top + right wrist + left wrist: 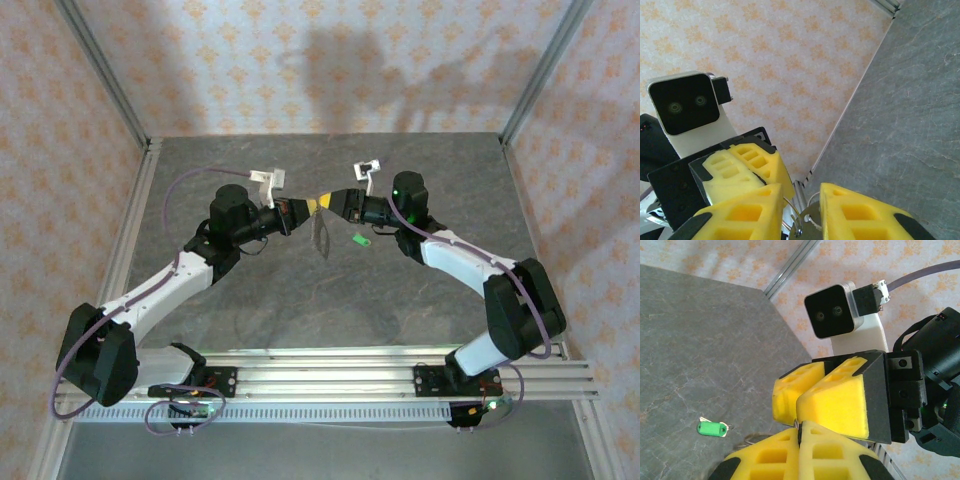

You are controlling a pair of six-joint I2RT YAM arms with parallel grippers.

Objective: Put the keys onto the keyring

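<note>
– Keyring point(322, 238) location?
– Hanging at frame centre, pinched by left gripper point(307, 207), pressed fully together.
– Right gripper point(802, 214) state?
– Parted slightly, thin metal wire point(801, 223) in the gap, tip to tip with left gripper.

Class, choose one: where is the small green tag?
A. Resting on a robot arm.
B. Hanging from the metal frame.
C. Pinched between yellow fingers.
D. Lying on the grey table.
D: the green tag lies flat on the grey table, with nothing gripping it.

Open table point(330, 310) near and far. Blocked mid-table: left gripper point(302, 208) and right gripper point(322, 203) nose to nose, keyring point(322, 238) dangling beneath, green tag point(360, 239) near it.
</note>
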